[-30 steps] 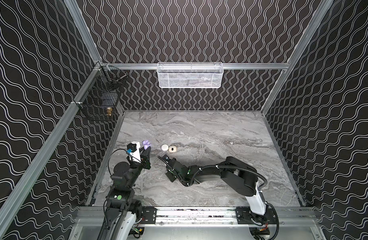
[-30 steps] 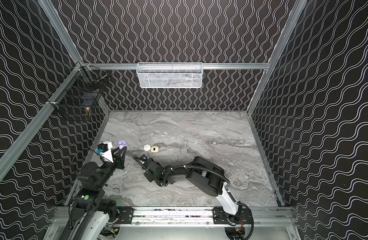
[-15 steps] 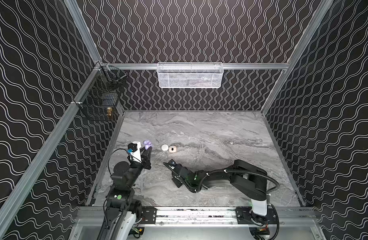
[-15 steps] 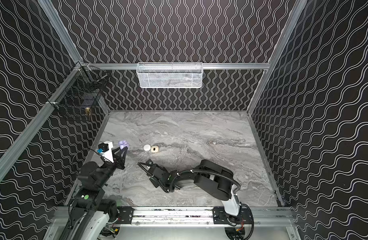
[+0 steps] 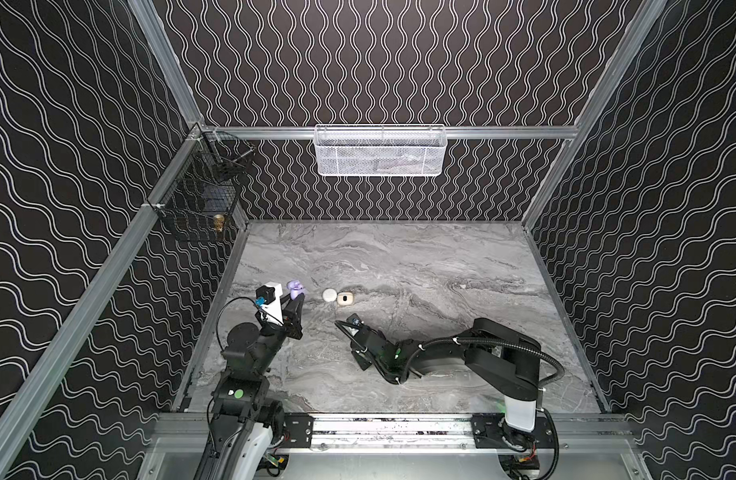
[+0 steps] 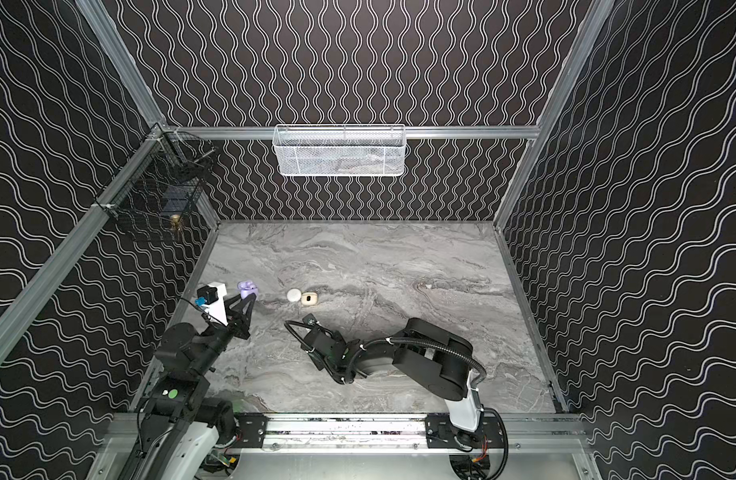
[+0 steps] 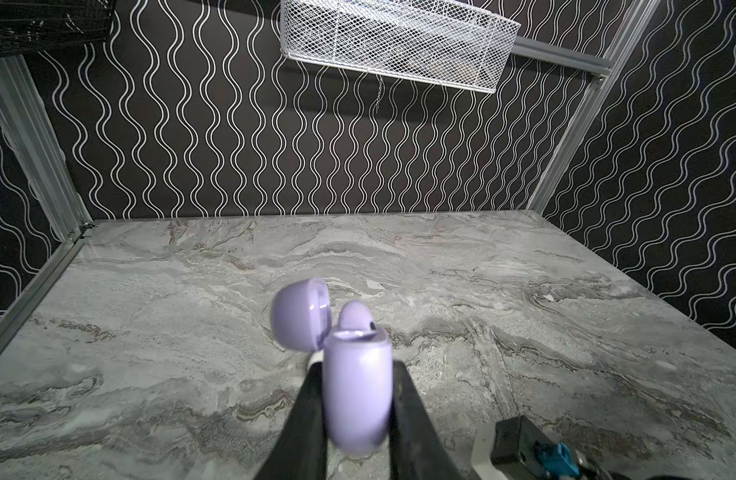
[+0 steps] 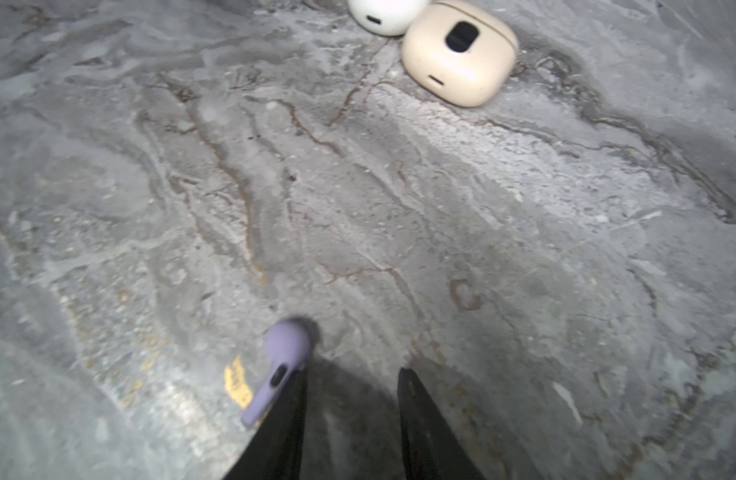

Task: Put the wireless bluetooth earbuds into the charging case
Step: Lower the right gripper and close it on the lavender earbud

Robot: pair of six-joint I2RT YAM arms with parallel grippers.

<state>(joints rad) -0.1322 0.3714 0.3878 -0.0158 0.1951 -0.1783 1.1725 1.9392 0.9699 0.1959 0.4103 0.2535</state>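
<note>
Below, grey marble tabletop (image 5: 441, 266), wavy-patterned walls (image 5: 399, 62)

Lab test cell: aluminium frame (image 5: 382, 132), patterned walls (image 5: 399, 62), marble tabletop (image 5: 420, 257)

The right gripper (image 8: 351, 374) has drawn back, just short of the cream case (image 8: 459, 54), jaws now parted beside the lavender earbud (image 8: 285, 357).

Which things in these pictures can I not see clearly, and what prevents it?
Inside of the lavender case: left wrist view, its own body hides it.
The white case: right wrist view, cut off by the edge.
The earbud: right wrist view, blurred; contact with the right end effector unclear.
Contents of the white basket: both top views, mesh hides them.
</note>
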